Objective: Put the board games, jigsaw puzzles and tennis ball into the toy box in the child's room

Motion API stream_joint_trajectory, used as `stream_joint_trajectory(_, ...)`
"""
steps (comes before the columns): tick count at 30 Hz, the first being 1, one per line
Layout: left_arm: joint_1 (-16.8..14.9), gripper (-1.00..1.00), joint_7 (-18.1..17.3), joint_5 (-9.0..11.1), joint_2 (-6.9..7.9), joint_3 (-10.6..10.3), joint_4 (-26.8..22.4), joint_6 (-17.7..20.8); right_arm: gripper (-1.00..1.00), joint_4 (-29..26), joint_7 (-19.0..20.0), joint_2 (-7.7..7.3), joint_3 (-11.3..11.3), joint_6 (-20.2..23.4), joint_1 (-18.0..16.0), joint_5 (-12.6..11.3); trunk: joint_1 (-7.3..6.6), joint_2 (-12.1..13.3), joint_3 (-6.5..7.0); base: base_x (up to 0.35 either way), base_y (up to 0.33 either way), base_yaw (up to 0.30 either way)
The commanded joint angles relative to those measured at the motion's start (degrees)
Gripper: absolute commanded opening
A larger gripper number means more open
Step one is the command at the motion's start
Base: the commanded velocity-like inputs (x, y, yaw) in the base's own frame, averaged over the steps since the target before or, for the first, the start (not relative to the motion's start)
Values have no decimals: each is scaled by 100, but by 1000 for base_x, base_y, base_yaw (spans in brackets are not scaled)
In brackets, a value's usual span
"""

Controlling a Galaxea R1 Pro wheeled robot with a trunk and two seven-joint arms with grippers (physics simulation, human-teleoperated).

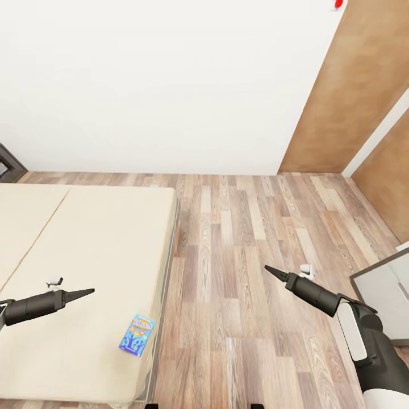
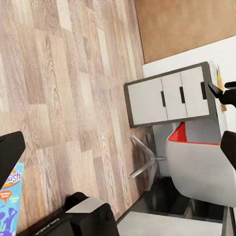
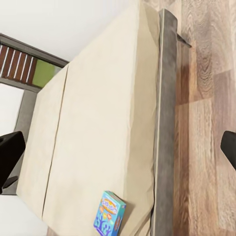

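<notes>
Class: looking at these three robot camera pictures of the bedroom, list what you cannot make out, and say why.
- Lettering on the small blue board game box: too small in the head view; cut by the edge in the left wrist view.
- Beige mattress bed: far side cut off.
- Grey drawer cabinet: mostly cropped.

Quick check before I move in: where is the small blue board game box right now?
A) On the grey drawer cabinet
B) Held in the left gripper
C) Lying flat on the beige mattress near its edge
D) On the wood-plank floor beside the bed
C: the small blue board game box lies flat on the beige mattress of the bed, close to the edge by the wood-plank floor, with the left gripper apart from it.
</notes>
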Motion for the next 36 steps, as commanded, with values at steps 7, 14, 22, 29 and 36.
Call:
stream_joint_trajectory(7,-4,100,-31,-26,-8,20,0,61,100,0,9,3,-6,32,-4,-20,3,-9,59,0,0,0)
stream_joint_trajectory(14,-4,100,-31,-30,0,20,0,59,100,0,8,8,-5,32,-4,-8,3,-9,126,0,0,0)
stream_joint_trajectory(22,-4,100,-31,-27,-11,20,0,61,100,6,7,0,-7,32,-4,-11,3,-9,202,0,0,0)
stream_joint_trajectory(29,-4,100,-31,-29,-10,20,0,61,100,7,7,11,-6,28,-4,3,3,-9,269,0,0,0)
stream_joint_trajectory(36,-4,100,-31,-31,-10,20,0,66,100,7,5,24,-5,24,-4,14,3,-9,336,0,0,0)
